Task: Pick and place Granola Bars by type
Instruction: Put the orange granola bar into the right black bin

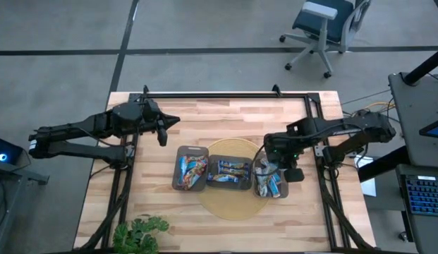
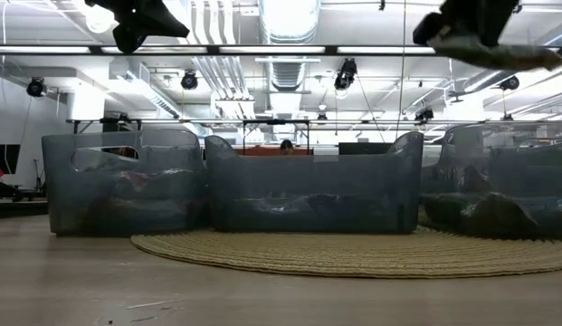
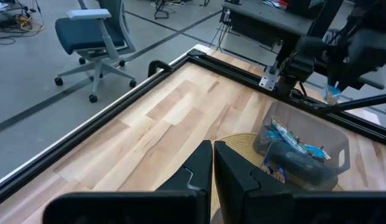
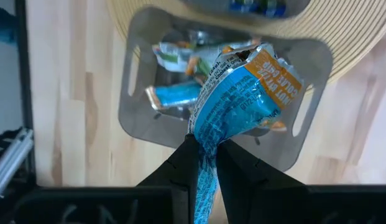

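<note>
Across the frame's middle, my light wooden table (image 1: 226,113) carries three dark translucent trays on a round woven mat (image 1: 229,204). Right of centre, my right end effector (image 4: 205,163) pinches a blue-and-orange wrapped granola bar (image 4: 242,96) above the rightmost tray (image 1: 270,185); my left end effector (image 3: 212,163) waits upper left, closed and empty.

I see three dark trays side by side at the frame's centre: the left tray (image 1: 191,168), the middle tray (image 1: 229,173) and the right tray (image 1: 271,180). They sit on a round woven mat (image 1: 233,204) on my wooden table (image 1: 226,116). A plant (image 1: 137,234) shows at the bottom left, an office chair (image 1: 323,27) at the upper right, and a keyboard (image 1: 423,196) at the lower right edge.
</note>
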Motion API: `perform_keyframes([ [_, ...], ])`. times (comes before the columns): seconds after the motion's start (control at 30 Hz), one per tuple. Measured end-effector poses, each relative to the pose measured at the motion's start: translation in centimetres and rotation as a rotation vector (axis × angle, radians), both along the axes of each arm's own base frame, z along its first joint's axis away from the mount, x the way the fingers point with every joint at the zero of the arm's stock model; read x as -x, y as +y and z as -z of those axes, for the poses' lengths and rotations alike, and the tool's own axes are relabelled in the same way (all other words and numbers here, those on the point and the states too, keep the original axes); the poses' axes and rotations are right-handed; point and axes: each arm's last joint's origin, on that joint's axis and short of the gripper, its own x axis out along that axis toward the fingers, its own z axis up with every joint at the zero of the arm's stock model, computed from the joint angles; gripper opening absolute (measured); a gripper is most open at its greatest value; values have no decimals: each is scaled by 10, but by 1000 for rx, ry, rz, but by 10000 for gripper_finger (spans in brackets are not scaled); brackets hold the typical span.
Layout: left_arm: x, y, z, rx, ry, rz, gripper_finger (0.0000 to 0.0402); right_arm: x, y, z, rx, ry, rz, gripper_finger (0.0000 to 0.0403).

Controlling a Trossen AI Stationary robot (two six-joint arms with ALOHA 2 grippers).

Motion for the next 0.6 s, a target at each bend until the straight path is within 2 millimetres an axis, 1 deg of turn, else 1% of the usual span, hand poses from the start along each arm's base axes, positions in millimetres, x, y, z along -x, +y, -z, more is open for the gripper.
perform_keyframes([
  [0.2,0,0,0,-1,-3,0,0,-1,0,26,4,32,0,43],
  [0.37,0,0,0,0,-3,0,0,-4,0,39,-3,24,35,43],
  [0.43,0,0,0,1,-3,0,0,-4,1,43,-11,29,84,43],
  [0.6,0,0,0,1,-3,-1,0,-9,1,52,-60,24,281,43],
])
